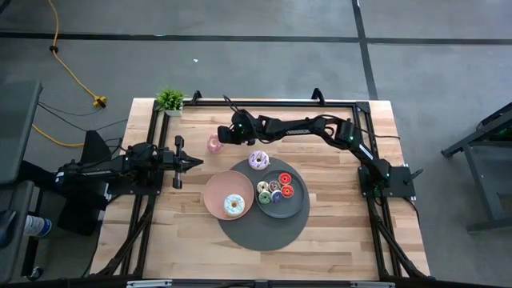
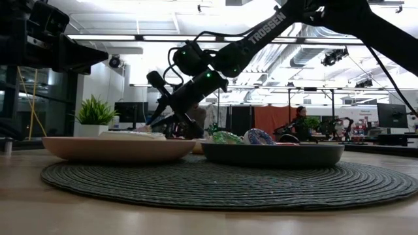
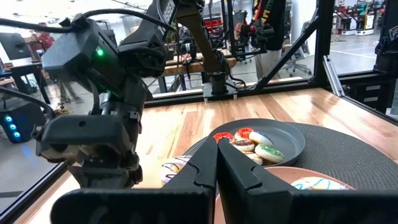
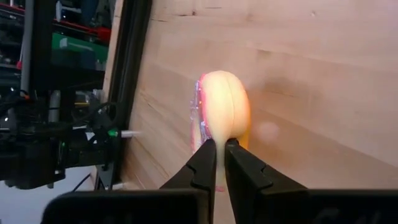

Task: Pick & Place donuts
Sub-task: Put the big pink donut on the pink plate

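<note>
A pink-iced donut (image 1: 214,144) hangs over the bare wood at the far left of the round mat, with my right gripper (image 1: 222,139) shut on it. Another iced donut (image 1: 258,160) rests on the mat's far edge. A white-iced donut (image 1: 234,205) lies in the pink plate (image 1: 213,192). Several tiny donuts (image 1: 276,190) lie in the dark plate (image 1: 300,204). At the table's left side my left gripper (image 1: 194,162) waits, shut and holding nothing. My right gripper pinches the pink donut's near rim (image 4: 221,138) between its two fingers, one on the pink-iced face and one on the tan underside. The fingers slant down from the table's right. The rim narrows in between the fingertips. The donut is off the wood.
Both plates stand on a round dark woven mat (image 1: 264,236) at the table's middle. A small potted plant (image 1: 170,99) stands at the far left corner. A black frame rail (image 1: 272,102) runs along the table's far edge. Bare wood lies near the front edge.
</note>
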Controlling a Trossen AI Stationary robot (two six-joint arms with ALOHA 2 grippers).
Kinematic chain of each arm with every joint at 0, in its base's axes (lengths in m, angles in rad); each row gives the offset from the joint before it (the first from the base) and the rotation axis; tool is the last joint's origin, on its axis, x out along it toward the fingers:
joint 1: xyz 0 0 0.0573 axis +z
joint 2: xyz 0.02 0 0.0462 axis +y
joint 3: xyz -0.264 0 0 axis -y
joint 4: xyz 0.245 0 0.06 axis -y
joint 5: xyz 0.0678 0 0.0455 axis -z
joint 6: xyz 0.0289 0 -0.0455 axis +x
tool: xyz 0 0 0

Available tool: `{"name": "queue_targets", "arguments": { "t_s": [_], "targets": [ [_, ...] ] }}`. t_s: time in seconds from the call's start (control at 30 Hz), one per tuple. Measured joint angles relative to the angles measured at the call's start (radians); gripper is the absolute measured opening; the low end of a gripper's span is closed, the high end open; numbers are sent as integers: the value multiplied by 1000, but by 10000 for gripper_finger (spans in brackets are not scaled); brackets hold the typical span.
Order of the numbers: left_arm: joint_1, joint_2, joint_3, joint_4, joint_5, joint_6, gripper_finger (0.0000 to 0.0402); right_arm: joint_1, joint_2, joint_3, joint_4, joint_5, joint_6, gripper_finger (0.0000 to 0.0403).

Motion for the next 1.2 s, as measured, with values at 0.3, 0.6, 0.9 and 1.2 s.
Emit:
{"name": "queue_targets", "arguments": {
  "t_s": [0.3,0.6,0.9,1.2],
  "targets": [
    [0,0,0,0,0,0,1,-11,-40,0,-48,7,-44,10],
    [0,0,0,0,0,0,1,-14,-133,0,-188,36,-141,4],
    [0,0,0,0,0,0,1,26,-237,-1,-322,9,-204,5],
    [0,0,0,0,0,0,1,124,-291,-1,-378,-22,-181,4]
  ]
}}
